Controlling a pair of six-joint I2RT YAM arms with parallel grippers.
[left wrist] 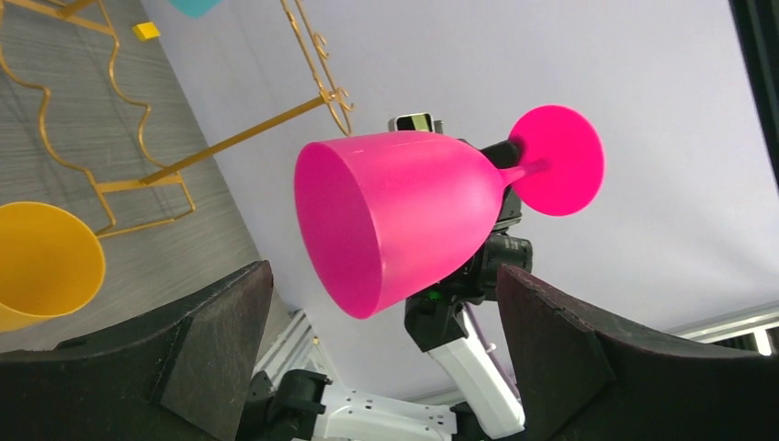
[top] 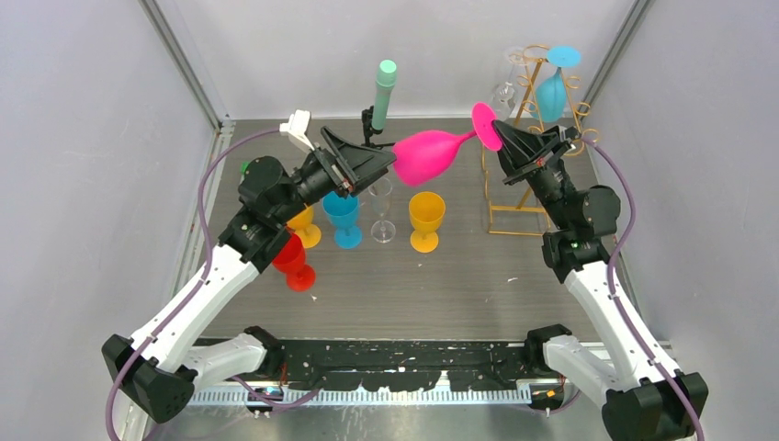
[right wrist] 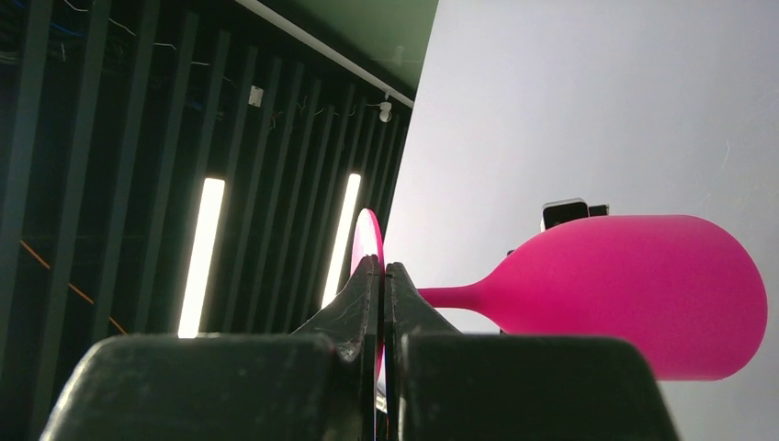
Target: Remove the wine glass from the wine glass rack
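A pink wine glass [top: 432, 154] hangs sideways in the air between the arms, bowl to the left, foot to the right. My right gripper [top: 502, 131] is shut on the rim of its foot [right wrist: 366, 241], as the right wrist view shows. My left gripper [top: 390, 163] is open, its jaws at the mouth of the bowl [left wrist: 395, 216], not touching it. The gold wire wine glass rack [top: 536, 138] stands at the back right; a blue glass [top: 554, 87] and a clear glass [top: 506, 84] hang upside down on it.
On the table stand a yellow glass [top: 425, 219], a clear glass [top: 381, 209], a blue glass [top: 343, 217], an orange-yellow one [top: 304, 226] and a red one [top: 294, 259]. A black tripod with a mint-green cylinder [top: 383, 92] stands at the back.
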